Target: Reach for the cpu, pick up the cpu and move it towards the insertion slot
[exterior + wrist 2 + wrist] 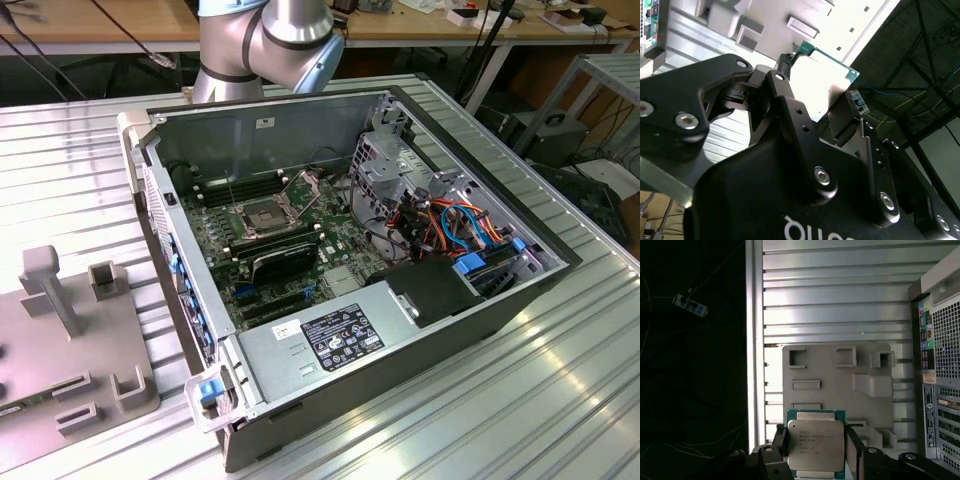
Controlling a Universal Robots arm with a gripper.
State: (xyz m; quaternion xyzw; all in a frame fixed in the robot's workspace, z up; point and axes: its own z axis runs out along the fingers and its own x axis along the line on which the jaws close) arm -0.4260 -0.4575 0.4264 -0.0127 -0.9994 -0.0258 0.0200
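Observation:
In the first wrist view the cpu [815,444], a pale silver square on a green board, sits between the two black fingers [854,447] of my gripper [816,449], which is shut on its edges. It hangs above the grey fixture plate [840,375]. The second wrist view shows the cpu [826,54] from its other side, green edge bright, clamped in the gripper [815,97]. In the exterior view the insertion slot [262,216] lies on the motherboard inside the open computer case, its metal plate [305,185] hinged up.
The open computer case [470,300] stands on a ribbed metal table [560,400], with its perforated wall [945,365] beside the fixture plate [75,340]. Upright pegs stand on the plate. A black card [285,262], cables and a drive cage [385,165] crowd the case.

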